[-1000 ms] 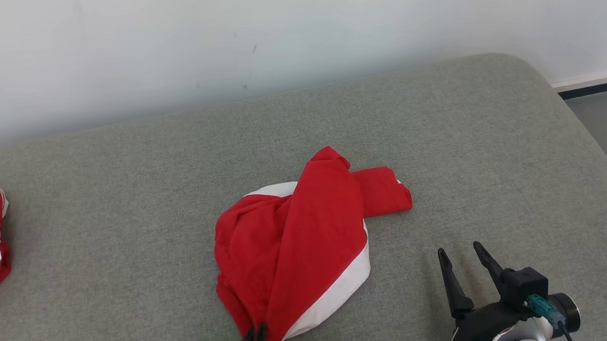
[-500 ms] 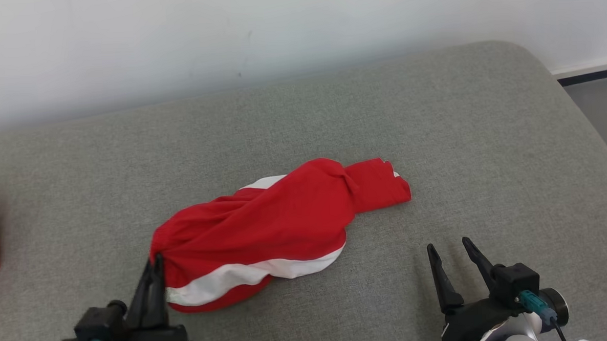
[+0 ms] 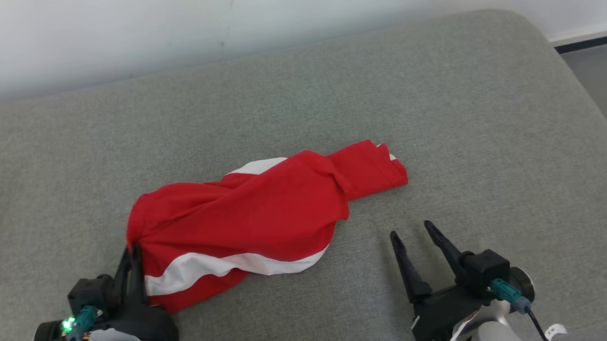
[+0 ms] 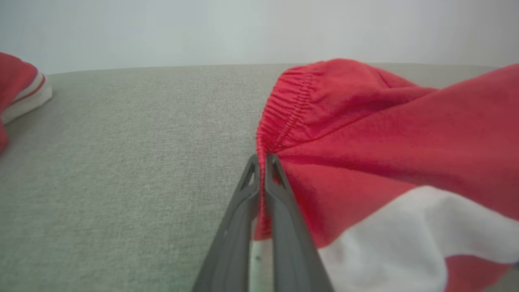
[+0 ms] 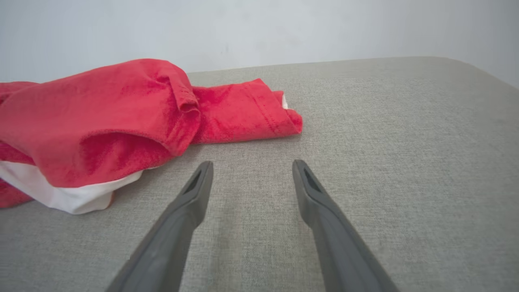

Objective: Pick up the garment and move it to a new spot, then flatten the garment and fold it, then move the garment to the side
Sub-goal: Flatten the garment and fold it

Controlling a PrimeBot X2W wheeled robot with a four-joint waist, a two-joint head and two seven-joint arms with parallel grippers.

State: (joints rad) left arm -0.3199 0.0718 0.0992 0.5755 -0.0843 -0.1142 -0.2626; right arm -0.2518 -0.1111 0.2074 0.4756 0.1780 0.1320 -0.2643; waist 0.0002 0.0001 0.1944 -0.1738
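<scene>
I see the garment [image 3: 244, 214], red with a white band, bunched mid-cushion [image 3: 434, 108], running 8 to 2 o'clock. Left pincer [image 3: 132, 248] clamps its elastic hem at 8; right pincer [image 3: 411, 229] gapes wide at 5. Bare cushion lies toward 12 and 3.

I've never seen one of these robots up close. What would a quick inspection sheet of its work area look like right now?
Surface: grey fabric cushion, broad and flat.
Job's things: red garment with a white band, bunched and twisted, lying mid-surface, not yet flattened.
Clutter: second red and white cloth, at the left edge of the left wrist view.
Grippers: left gripper shut on the garment's gathered edge; right gripper open, empty, beside the garment and apart from it.
Cables: teal plug with dark cable at the right wrist; another teal plug at the left wrist.
Surroundings: pale wall behind; dark skirting and floor at the right.
</scene>
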